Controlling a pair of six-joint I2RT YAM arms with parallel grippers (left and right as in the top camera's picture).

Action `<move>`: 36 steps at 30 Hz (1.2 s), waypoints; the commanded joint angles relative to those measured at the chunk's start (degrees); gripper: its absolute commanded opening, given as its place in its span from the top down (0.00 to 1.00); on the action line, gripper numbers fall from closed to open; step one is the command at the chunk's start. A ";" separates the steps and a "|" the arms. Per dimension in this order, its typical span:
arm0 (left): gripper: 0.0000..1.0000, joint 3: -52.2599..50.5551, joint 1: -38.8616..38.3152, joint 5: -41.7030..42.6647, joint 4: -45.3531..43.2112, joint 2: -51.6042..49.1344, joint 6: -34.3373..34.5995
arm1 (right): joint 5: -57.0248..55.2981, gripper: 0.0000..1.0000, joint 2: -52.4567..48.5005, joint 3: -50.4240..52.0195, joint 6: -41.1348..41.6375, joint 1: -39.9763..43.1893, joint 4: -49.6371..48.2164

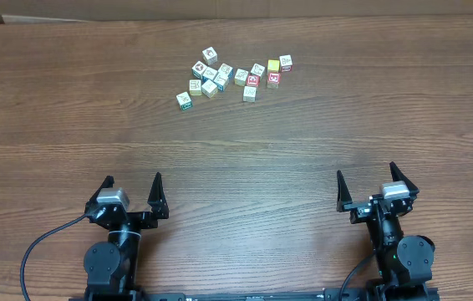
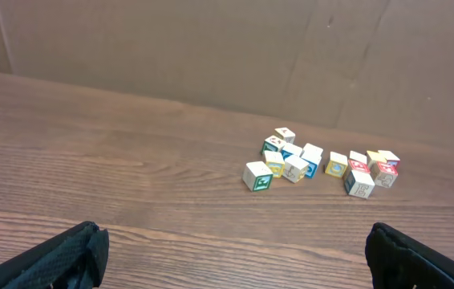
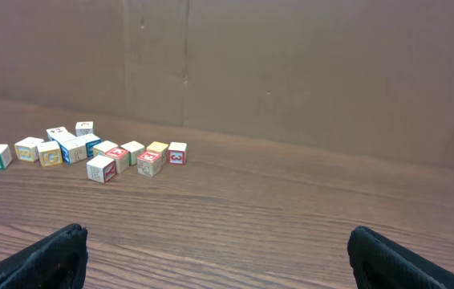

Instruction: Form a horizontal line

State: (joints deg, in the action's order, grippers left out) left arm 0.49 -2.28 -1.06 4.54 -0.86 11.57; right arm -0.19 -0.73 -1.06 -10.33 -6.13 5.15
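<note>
Several small picture cubes lie in a loose, irregular cluster (image 1: 232,77) at the far middle of the wooden table. A white-green cube (image 1: 184,101) sits at its left end, and a pale yellow cube (image 1: 273,64) and a red-faced cube (image 1: 274,79) sit near its right end. No straight row of three touching cubes shows. The cluster also shows in the left wrist view (image 2: 307,160) and the right wrist view (image 3: 91,152). My left gripper (image 1: 132,180) (image 2: 231,249) and right gripper (image 1: 366,173) (image 3: 215,249) are open and empty near the front edge, far from the cubes.
The wooden table (image 1: 236,167) stretches bare between the grippers and the cubes. A brown cardboard wall (image 2: 211,48) stands behind the table's far edge.
</note>
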 commanded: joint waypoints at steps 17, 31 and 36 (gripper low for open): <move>0.00 -0.15 -0.26 -1.07 -2.34 0.61 -1.27 | 0.33 0.00 0.57 0.61 -0.07 -0.17 -0.33; 0.00 15.43 -0.26 13.53 -14.03 0.61 -1.31 | 0.31 0.00 0.57 0.61 -0.07 -0.17 -0.33; 0.00 28.11 -0.26 12.66 -5.42 0.24 -2.91 | 0.33 0.00 0.57 0.61 -0.07 -0.17 -0.33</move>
State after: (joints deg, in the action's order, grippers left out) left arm 22.22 -2.28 10.02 -3.55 -0.86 11.22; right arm -0.19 -0.73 -1.06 -10.31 -6.15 5.13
